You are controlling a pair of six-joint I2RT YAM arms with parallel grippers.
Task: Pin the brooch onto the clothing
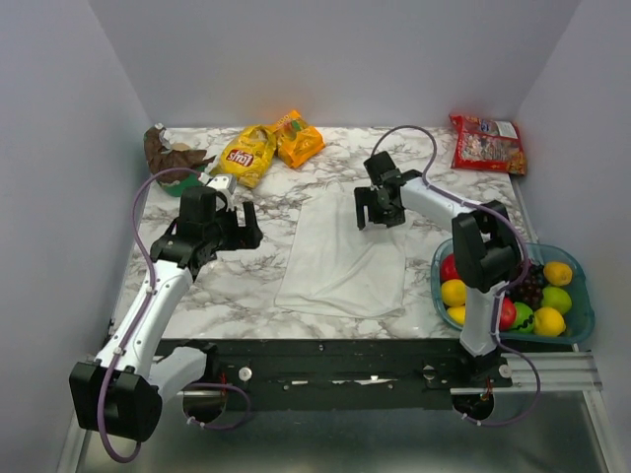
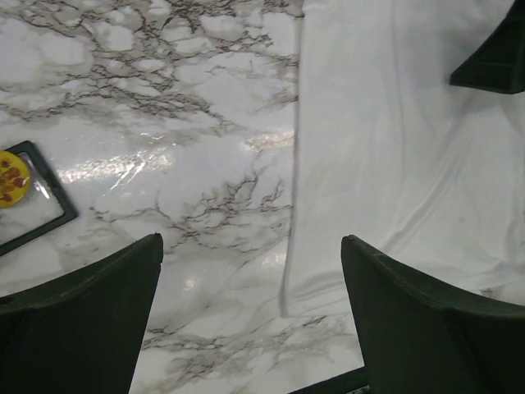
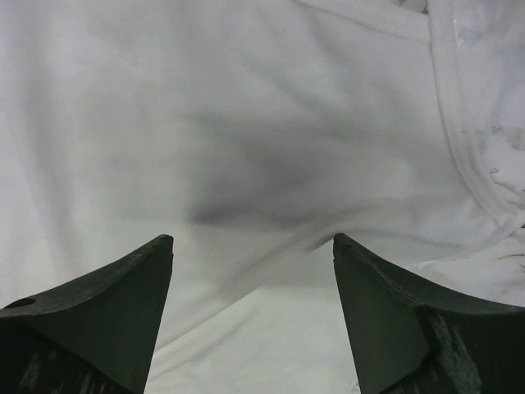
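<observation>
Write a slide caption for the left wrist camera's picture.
Open left tool hovers over the marble table beside the white clothing; the yellow brooch lies inside a black frame.

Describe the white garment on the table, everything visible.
The clothing is a thin white fabric piece, spread flat and lightly creased on the marble table, at its middle. A stitched hem band edges one side. The open right hand hangs over its far end, shadowing it; no pin shows on it.
</observation>
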